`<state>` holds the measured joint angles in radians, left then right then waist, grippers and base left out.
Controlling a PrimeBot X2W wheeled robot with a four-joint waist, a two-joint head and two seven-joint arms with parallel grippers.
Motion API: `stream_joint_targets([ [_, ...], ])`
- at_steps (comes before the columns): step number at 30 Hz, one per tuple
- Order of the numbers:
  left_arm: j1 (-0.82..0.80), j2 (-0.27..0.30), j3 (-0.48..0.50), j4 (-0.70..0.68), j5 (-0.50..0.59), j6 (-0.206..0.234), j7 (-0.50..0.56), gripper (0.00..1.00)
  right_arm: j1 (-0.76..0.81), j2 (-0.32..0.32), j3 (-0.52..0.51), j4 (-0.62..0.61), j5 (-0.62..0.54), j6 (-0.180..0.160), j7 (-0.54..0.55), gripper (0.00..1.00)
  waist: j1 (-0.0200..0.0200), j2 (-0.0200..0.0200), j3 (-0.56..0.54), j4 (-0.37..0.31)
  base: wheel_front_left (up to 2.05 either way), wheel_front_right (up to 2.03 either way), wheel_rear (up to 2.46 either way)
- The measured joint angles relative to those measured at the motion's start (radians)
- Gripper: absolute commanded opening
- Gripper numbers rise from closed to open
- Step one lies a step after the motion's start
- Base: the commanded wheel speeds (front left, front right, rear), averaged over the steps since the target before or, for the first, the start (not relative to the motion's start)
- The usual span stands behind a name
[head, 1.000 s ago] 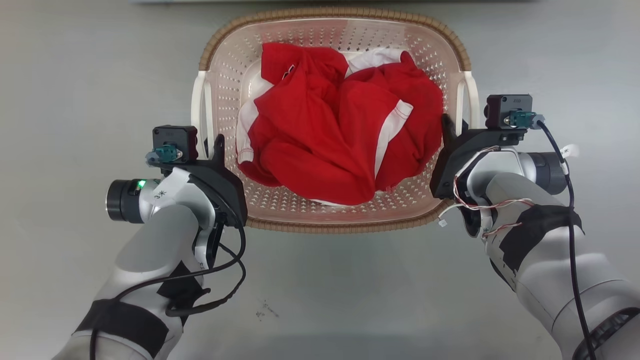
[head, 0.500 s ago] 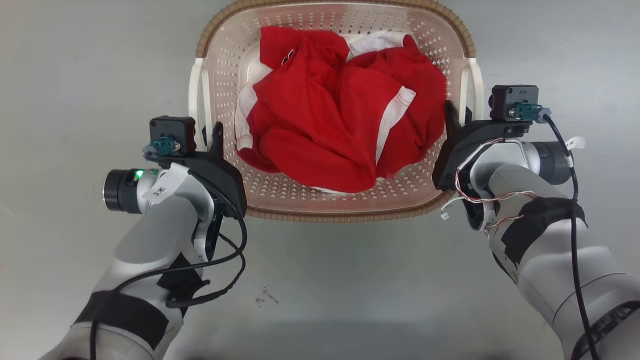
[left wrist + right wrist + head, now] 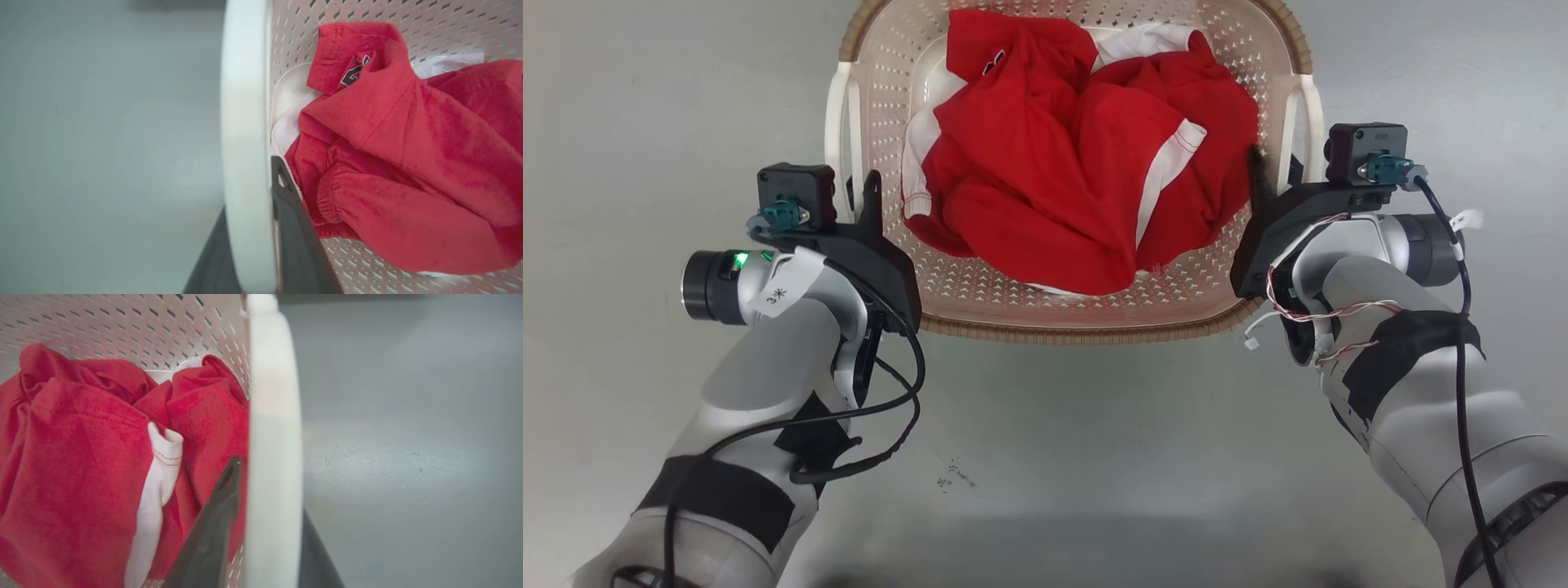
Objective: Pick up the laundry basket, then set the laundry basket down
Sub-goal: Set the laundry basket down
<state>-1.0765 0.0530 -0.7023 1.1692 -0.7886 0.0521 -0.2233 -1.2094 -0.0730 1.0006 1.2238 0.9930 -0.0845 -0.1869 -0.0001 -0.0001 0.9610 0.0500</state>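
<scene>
Perforated plastic laundry basket (image 3: pixel 980 282), soft red cloth (image 3: pixel 1029 188)

Surface: we see a smooth grey floor (image 3: pixel 1045 457) with a soft, dull sheen.
Marks: a small dark scuff (image 3: pixel 952 483) sits low in the middle of the head view. In the right wrist view we make out a faint scratch (image 3: pixel 329 459) and two dark specks (image 3: pixel 415 454).
Basket (image 3: pixel 1078 331): it is over the floor's far part. We cannot tell whether it rests there or hangs clear.
</scene>
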Motion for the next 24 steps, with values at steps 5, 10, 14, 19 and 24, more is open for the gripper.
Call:
stream_joint_targets([
  [5,-0.009,-0.002,0.000,0.008,0.007,0.000,-0.009,1.00,0.000,0.005,0.002,0.006,-0.001,0.001,-0.009,1.00,0.0000,0.0000,0.000,-0.001,0.00,0.00,0.00],
  [10,-0.011,-0.006,0.001,0.019,0.007,0.000,-0.016,1.00,0.001,0.005,0.002,0.012,-0.001,0.001,-0.017,1.00,0.0000,0.0000,-0.011,0.000,0.00,0.00,0.00],
  [14,-0.010,-0.003,0.004,0.027,0.007,0.000,-0.016,1.00,0.002,0.005,0.003,0.015,-0.001,0.001,-0.024,1.00,0.0000,0.0000,-0.028,0.000,0.00,0.00,0.00],
  [19,-0.007,-0.003,0.011,0.040,0.007,-0.001,-0.021,1.00,0.013,0.006,0.003,0.020,-0.001,0.001,-0.029,1.00,0.0000,0.0000,-0.060,-0.001,0.00,0.00,0.00],
  [24,0.002,-0.004,0.019,0.042,0.005,-0.010,-0.026,1.00,0.015,0.006,0.002,0.021,-0.002,0.007,-0.044,1.00,0.0000,0.0000,-0.105,-0.002,0.00,0.00,0.00],
])
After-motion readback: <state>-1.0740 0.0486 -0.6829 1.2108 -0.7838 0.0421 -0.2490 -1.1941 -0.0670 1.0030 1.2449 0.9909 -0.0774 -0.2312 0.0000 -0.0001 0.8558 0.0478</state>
